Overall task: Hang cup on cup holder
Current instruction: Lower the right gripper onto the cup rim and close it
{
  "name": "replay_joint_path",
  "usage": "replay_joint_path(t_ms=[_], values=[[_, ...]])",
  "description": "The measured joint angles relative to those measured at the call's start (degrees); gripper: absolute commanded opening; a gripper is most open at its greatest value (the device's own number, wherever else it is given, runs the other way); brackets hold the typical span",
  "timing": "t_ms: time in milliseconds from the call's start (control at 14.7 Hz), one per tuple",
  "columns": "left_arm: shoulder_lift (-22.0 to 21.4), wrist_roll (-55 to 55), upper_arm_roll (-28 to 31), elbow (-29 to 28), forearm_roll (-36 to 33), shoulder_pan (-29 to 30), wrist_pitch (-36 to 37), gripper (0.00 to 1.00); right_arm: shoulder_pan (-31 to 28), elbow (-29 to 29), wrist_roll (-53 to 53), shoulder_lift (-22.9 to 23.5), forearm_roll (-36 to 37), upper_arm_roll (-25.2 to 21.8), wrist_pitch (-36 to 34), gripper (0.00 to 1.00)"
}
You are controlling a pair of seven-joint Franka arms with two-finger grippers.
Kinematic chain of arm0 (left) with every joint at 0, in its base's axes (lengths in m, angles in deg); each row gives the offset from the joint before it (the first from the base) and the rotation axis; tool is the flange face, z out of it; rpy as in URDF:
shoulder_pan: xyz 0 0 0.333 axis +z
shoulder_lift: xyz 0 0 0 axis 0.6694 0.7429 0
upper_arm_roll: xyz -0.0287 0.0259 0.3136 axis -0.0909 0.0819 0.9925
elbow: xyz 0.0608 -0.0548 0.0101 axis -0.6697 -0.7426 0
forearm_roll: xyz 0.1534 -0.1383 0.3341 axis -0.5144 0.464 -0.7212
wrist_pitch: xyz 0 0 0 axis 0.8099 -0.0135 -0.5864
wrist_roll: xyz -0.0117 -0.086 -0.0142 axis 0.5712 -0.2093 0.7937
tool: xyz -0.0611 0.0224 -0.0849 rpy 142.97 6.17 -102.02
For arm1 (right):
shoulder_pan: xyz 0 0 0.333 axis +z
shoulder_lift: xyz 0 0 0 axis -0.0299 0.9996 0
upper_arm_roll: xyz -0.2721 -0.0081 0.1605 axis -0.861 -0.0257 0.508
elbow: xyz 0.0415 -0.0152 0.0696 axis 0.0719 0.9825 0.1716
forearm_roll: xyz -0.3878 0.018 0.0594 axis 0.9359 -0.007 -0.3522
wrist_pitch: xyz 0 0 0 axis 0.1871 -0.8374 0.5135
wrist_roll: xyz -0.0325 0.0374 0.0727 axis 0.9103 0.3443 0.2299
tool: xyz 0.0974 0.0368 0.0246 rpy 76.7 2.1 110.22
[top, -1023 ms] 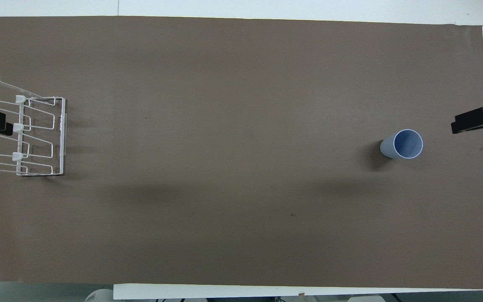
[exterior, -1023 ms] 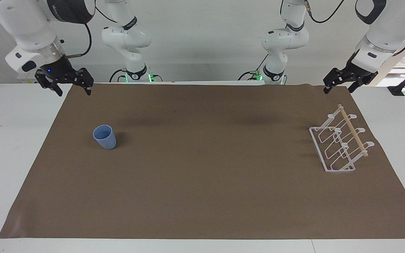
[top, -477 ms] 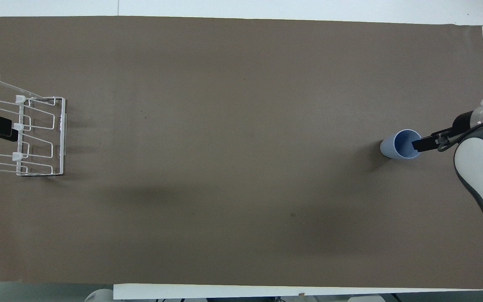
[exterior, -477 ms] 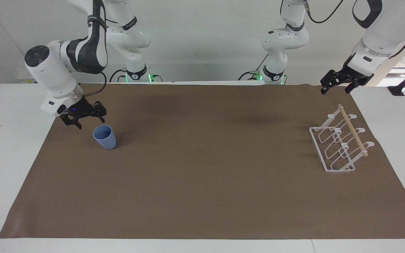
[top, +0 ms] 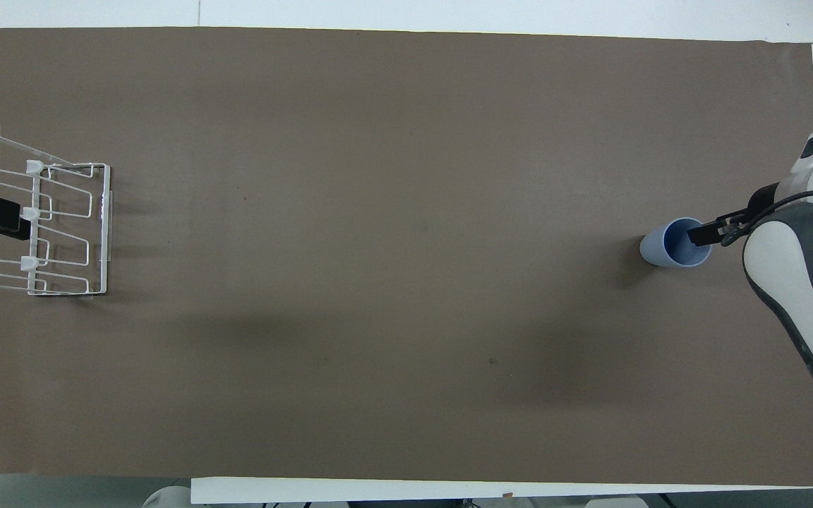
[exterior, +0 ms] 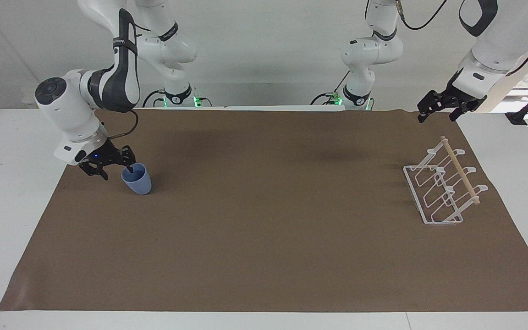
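On brown mat (exterior: 264, 256): cup (exterior: 138, 182), cup holder (exterior: 442, 188).

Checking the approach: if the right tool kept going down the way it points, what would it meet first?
Probably the small light-blue plastic cup: the right tool is still above its rim.

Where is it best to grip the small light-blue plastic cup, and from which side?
Grip the light-blue plastic cup by its rim wall, from above on the right arm's side. It stands upright, mouth open, handleless. The right gripper is still above the mouth.
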Motion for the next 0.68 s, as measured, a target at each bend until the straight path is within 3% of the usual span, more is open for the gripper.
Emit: replay_joint_path(t_ms=[68,409,614,682], values=[[0.0,0.0,0.0,0.0,0.0,0.0,0.0,1.0,0.0,0.3,0.0,0.4,0.0,0.0,0.4,0.7],[0.0,0.0,0.0,-0.1,0.0,0.0,0.0,1.0,0.5,2.4,0.0,1.9,0.0,0.3,3.4,0.32],[0.0,0.0,0.1,-0.1,0.0,0.1,0.0,1.0,0.5,3.1,-1.2,1.9,0.0,0.2,3.7,0.02],[0.0,0.1,0.1,-0.1,0.0,0.1,0.0,1.0,0.5,3.2,-2.5,1.9,0.0,0.2,3.8,0.0]])
